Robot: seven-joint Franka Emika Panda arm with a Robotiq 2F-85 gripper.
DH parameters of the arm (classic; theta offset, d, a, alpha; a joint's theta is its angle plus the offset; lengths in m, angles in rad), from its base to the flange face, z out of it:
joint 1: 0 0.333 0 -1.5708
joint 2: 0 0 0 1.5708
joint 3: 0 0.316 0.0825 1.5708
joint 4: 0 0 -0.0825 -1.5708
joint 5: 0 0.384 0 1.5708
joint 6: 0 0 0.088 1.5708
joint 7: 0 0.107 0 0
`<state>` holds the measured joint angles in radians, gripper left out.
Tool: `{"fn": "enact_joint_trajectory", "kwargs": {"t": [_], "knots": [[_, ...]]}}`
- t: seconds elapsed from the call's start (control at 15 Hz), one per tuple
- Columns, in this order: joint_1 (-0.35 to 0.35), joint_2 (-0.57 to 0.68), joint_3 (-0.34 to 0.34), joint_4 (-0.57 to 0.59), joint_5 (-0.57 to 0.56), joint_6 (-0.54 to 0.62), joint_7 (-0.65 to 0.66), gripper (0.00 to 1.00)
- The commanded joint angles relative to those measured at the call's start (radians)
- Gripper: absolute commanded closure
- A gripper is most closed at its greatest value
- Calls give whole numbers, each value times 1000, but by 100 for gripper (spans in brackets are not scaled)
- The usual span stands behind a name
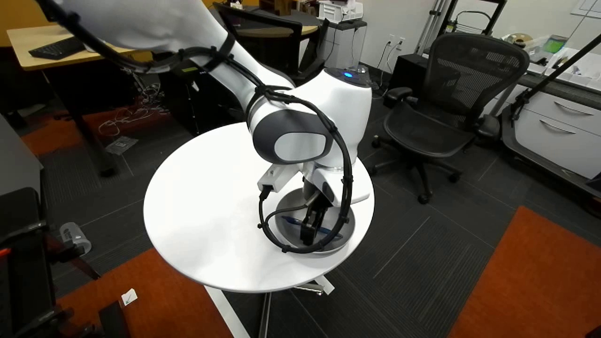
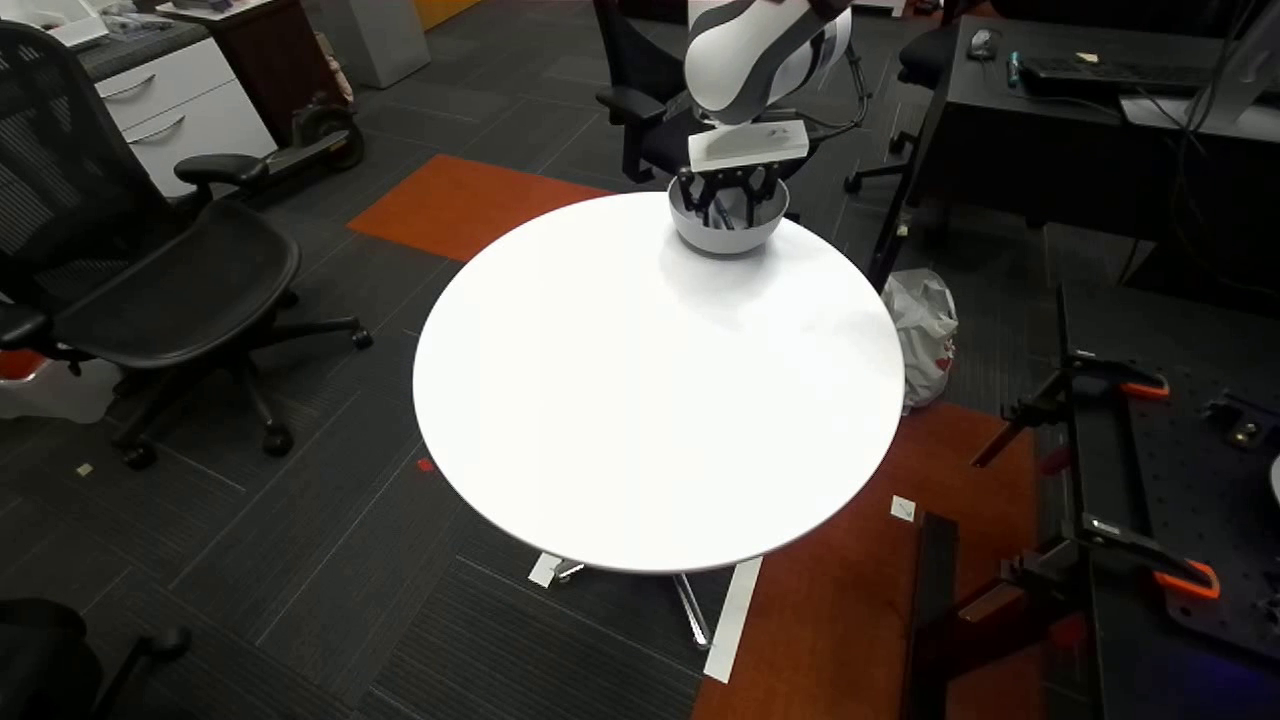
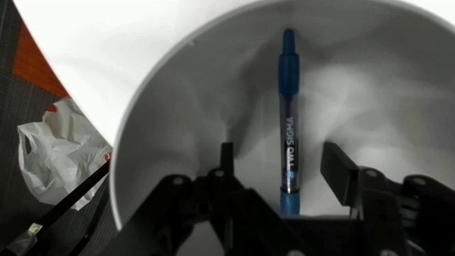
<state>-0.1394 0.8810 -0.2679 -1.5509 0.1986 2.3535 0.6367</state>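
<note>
1. The claw [image 3: 279, 160] stands open inside the gray bowl [image 3: 160, 106], its black fingers spread to either side of the pen [image 3: 290, 106] with a gap at each. Whether the fingertips reach the bowl's bottom is hard to tell.
2. The pen, blue with a clear barrel lettered "TWO SIGMA", lies in the bowl between those fingers; in the wrist view its lower end disappears behind the claw.
3. The bowl is cut off at the right of the wrist view; in an exterior view a looping black cable [image 1: 347, 169] crosses it.
4. Beneath it is a round white counter [image 2: 650, 400], the bowl near its edge.
5. The white arm [image 1: 335, 117] runs out of both exterior views at the top.
6. Past the rim, a white plastic bag [image 3: 64, 149] is partly covered by the counter.
7. Farther off, a black mesh chair [image 2: 150, 290] is cut by an exterior view's left edge.
</note>
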Motion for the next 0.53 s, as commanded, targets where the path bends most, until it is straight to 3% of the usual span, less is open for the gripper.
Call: {"fn": "enact_joint_trajectory", "kwargs": {"t": [0.0, 0.27, 0.47], "knots": [[6, 20, -12, 41, -20, -34, 40, 64], [5, 5, -13, 32, -17, -28, 39, 95], [16, -54, -21, -16, -18, -4, 35, 99]]}}
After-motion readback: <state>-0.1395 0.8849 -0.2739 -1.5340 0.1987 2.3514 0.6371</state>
